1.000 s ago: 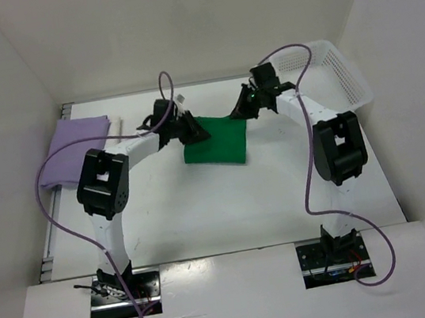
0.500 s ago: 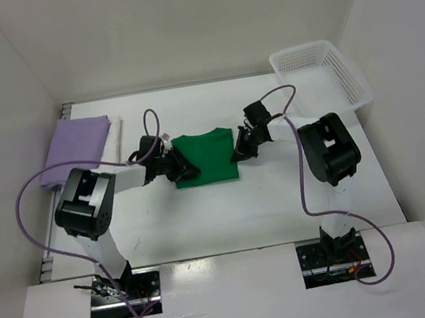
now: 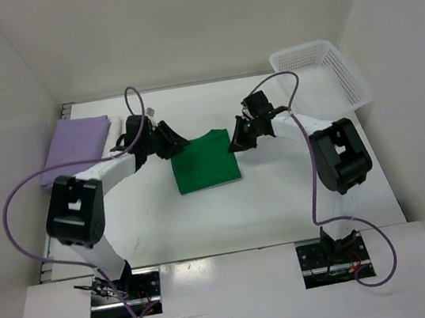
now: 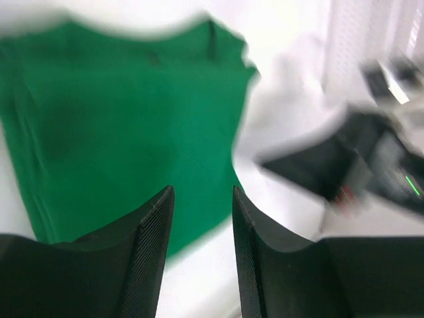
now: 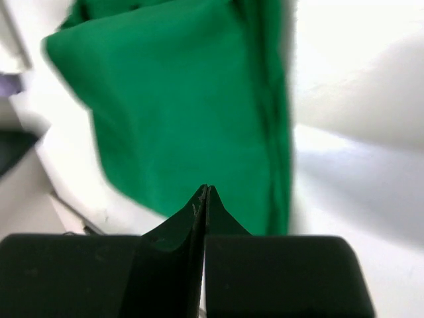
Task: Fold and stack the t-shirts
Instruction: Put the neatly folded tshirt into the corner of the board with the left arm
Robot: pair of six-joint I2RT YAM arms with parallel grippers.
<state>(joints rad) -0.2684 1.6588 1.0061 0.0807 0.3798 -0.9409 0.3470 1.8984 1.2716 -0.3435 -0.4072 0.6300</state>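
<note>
The bright green t-shirt (image 3: 206, 162) lies folded flat in the middle of the table. My left gripper (image 3: 174, 145) hovers at its far left corner, open and empty; in the left wrist view (image 4: 202, 192) the green t-shirt (image 4: 119, 119) lies below and beyond the fingers. My right gripper (image 3: 235, 142) is at the shirt's far right edge with its jaws pressed together and nothing between them (image 5: 205, 189); the green t-shirt (image 5: 179, 106) lies beyond the tips. The lavender t-shirt (image 3: 75, 147) lies folded at the left edge. I cannot make out the white t-shirt.
The white lattice basket (image 3: 321, 72) stands at the back right corner of the table. White walls close in the table on the left, back and right. Purple cables loop over both arms.
Both grippers shifted the folded green t-shirt a little toward the near left, then drew back to its far corners. The shirt now lies flat, free of both grippers.
</note>
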